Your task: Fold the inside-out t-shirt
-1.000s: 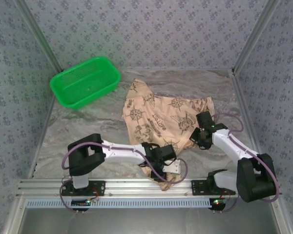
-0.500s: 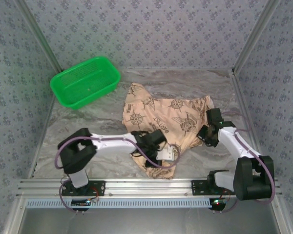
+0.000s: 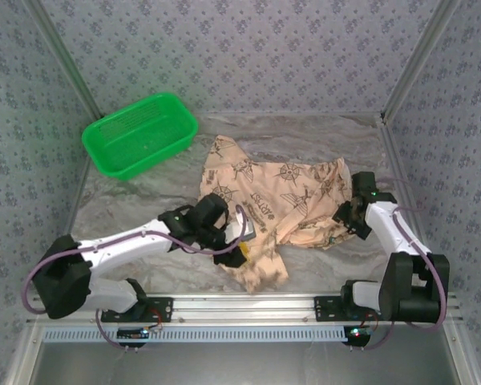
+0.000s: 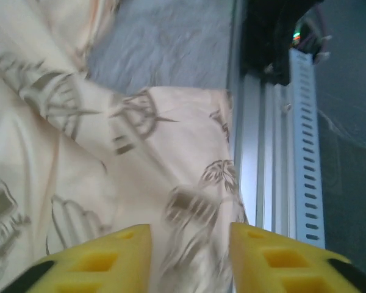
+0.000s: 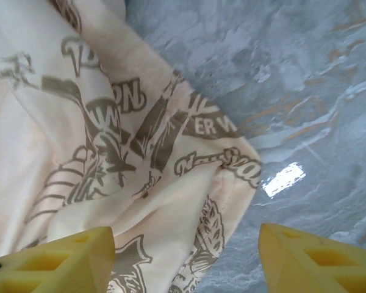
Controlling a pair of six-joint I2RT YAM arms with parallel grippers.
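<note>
The t-shirt (image 3: 276, 204) lies crumpled on the middle of the table, tan-peach with dark brown prints, and one lobe reaches toward the front rail. My left gripper (image 3: 239, 241) hovers over its near left part. In the left wrist view the left gripper (image 4: 191, 247) stands open, with blurred cloth (image 4: 140, 159) in the gap below its yellow fingers (image 4: 104, 256). My right gripper (image 3: 346, 215) is at the shirt's right edge. In the right wrist view the right gripper (image 5: 186, 250) is wide open above a rounded fold of the t-shirt (image 5: 128, 152), gripping nothing.
A green basket (image 3: 140, 132) sits at the back left of the marble table (image 5: 305, 91). The aluminium front rail (image 4: 262, 159) runs close beside the shirt's near lobe. Patterned walls enclose the table on three sides.
Both grippers have opened. The left arm has swung left and back, carrying its gripper off the near hem. The right gripper has slid right to the shirt's edge, and the cloth has spread slightly.
</note>
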